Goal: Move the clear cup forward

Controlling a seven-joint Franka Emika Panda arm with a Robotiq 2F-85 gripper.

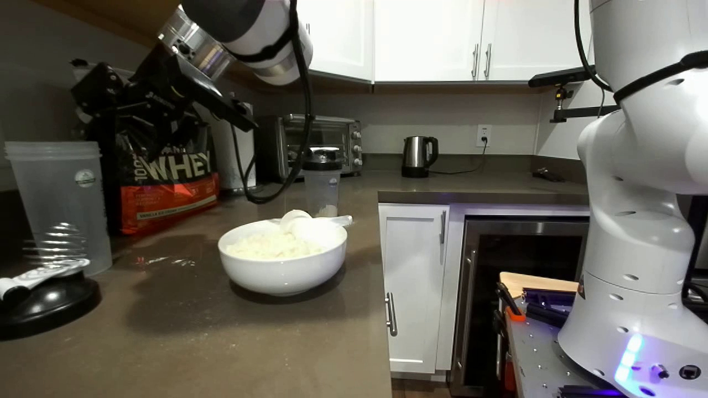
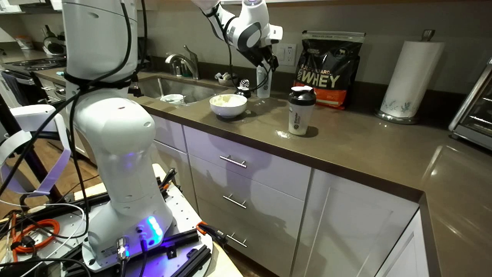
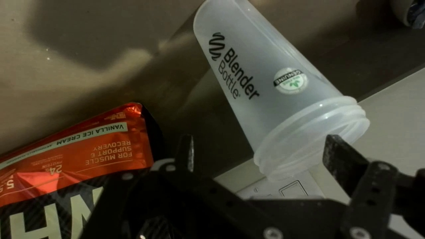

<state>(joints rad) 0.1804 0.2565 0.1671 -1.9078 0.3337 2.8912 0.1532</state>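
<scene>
In an exterior view the forearm (image 2: 244,30) slants down rightward at the far side, the gripper (image 3: 260,151) spread apart near the clear cup (image 3: 265,83).

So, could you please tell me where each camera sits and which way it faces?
An exterior view: low over the counter, facing along it to the toaster oven; the arm shows right and top left.
An exterior view: on the arm's side of the counter, facing across it to the paper towel roll; base left, arm's end top centre.
Wrist view: at the arm's end, facing the clear cup and whey bag; only the open gripper shows.
Both exterior views share the clear cup, whey bag, bowl and lidded shaker.
</scene>
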